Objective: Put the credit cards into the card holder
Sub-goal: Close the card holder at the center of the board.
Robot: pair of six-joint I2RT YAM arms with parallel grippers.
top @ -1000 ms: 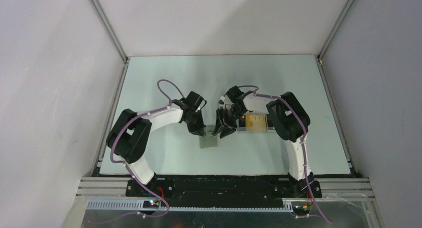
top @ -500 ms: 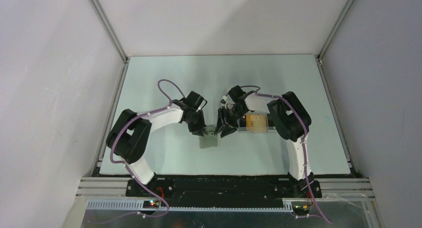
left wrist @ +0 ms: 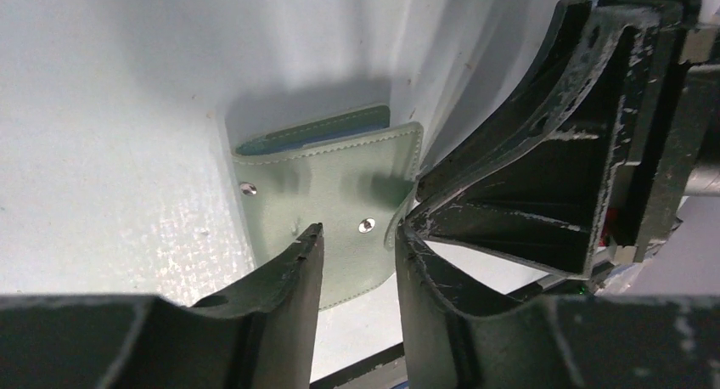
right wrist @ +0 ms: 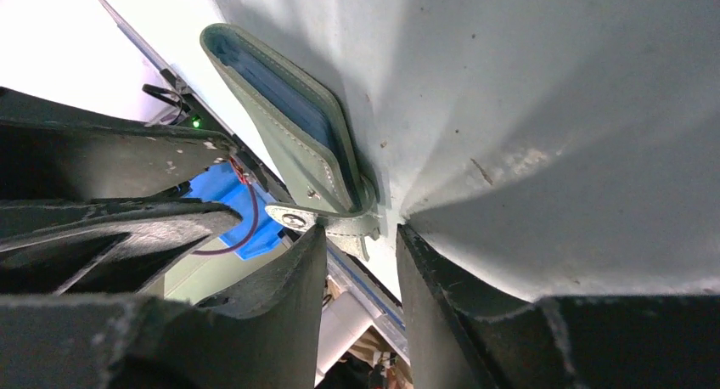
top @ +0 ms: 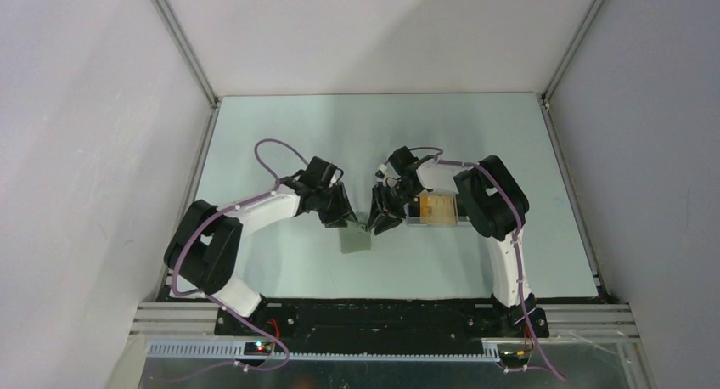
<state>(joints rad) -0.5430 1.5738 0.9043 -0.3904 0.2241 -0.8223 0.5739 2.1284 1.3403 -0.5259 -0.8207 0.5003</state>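
The grey-green card holder point(top: 357, 241) lies on the table between my two grippers. In the left wrist view, the card holder point(left wrist: 335, 194) is folded, with two snaps showing and a bluish edge at its far side. My left gripper point(left wrist: 358, 232) hovers over its near part, open and empty. In the right wrist view, the card holder point(right wrist: 284, 121) shows edge-on and slightly agape. Its snap tab point(right wrist: 327, 222) sticks out at the tips of my right gripper point(right wrist: 361, 233), whose jaws stand apart. An orange-gold credit card point(top: 435, 207) lies in the tray.
A clear plastic tray point(top: 458, 221) sits right of the card holder, partly under my right arm point(top: 488, 198). My right gripper's fingers point(left wrist: 526, 185) crowd the left wrist view. Grey walls stand on the left, right and far sides of the table.
My left arm has swung its elbow out to the left and the left gripper has risen slightly from the card holder. The raised flap now lies lower. My right gripper has barely moved.
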